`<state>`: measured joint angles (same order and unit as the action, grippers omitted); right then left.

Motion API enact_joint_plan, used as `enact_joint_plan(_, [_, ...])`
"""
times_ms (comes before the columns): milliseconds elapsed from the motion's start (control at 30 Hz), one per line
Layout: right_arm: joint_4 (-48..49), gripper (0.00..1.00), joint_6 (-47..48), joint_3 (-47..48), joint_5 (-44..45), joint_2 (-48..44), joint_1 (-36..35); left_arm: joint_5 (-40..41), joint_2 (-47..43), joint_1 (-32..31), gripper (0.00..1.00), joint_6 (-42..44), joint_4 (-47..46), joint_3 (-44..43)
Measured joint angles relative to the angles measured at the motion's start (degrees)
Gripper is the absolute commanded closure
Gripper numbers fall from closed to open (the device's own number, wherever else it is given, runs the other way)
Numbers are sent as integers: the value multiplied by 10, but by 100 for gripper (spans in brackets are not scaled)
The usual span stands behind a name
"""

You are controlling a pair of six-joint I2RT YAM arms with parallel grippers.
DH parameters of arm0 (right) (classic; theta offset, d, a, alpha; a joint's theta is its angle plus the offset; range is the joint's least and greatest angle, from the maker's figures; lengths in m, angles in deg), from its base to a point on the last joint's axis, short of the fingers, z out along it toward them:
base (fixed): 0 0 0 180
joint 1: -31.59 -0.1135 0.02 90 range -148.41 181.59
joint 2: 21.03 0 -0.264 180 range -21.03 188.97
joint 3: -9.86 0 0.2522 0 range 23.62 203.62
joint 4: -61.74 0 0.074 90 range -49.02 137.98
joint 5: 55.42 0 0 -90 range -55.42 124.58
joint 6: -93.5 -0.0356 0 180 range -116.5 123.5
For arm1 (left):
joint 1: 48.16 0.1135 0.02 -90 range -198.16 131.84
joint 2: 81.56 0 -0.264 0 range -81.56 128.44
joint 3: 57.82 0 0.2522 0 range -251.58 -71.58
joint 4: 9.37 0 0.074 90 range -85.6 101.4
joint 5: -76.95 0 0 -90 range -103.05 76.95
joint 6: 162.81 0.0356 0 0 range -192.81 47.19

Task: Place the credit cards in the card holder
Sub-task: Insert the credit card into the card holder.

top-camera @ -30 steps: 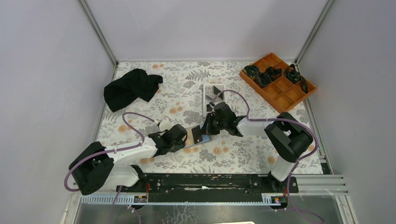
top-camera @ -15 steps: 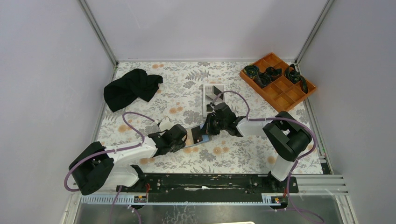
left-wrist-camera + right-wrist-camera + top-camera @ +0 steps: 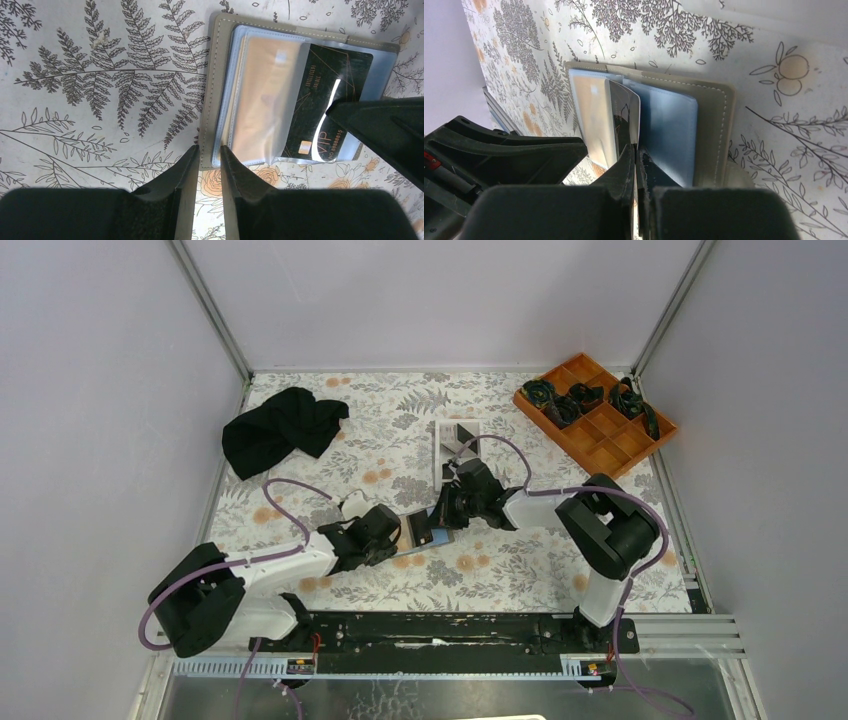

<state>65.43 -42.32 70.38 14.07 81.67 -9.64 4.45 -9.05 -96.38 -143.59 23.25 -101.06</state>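
The card holder (image 3: 420, 533) lies open on the flowered table, its grey cover (image 3: 212, 75) underneath and its pale blue sleeves showing. An orange-gold credit card (image 3: 260, 110) sits inside a clear sleeve. A black credit card (image 3: 325, 100) lies partly under the neighbouring sleeve, and my right gripper (image 3: 636, 150) is shut on its outer edge (image 3: 624, 112). My left gripper (image 3: 209, 150) stands over the holder's near corner. Its jaws are narrowly open and flank the grey stitched edge.
A white tray (image 3: 442, 445) with a dark card in it stands just behind the holder. An orange compartment tray (image 3: 600, 440) holding black items sits at the back right. A black cloth (image 3: 283, 427) lies at the back left.
The right arm has edged slightly left toward the holder. The left arm and the holder stay where they were.
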Motion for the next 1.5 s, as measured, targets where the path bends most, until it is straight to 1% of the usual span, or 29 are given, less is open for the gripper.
enact_joint_plan(200, [-7,100,13,15,-12,14,1,-2,4,1,72,6,2,-4])
enact_joint_plan(367, [-37,100,36,39,-15,17,-2,-5,5,3,72,7,2,-4])
enact_joint_plan(500, [-76,80,65,71,-10,21,-10,-5,5,4,72,7,1,-4])
enact_joint_plan(600, [-107,71,87,90,7,23,-19,-5,5,4,73,7,0,-4])
enact_joint_plan(700, [-140,66,106,99,19,25,-29,-6,6,5,73,7,-3,-4])
enact_joint_plan(833, [-176,62,126,114,31,25,-35,-7,9,7,73,7,-16,-3])
enact_joint_plan(1133, [-216,56,143,122,55,15,-39,-9,12,8,73,6,-51,6])
enact_joint_plan(1500, [-244,54,150,122,90,-12,-43,-15,12,10,73,2,-82,18])
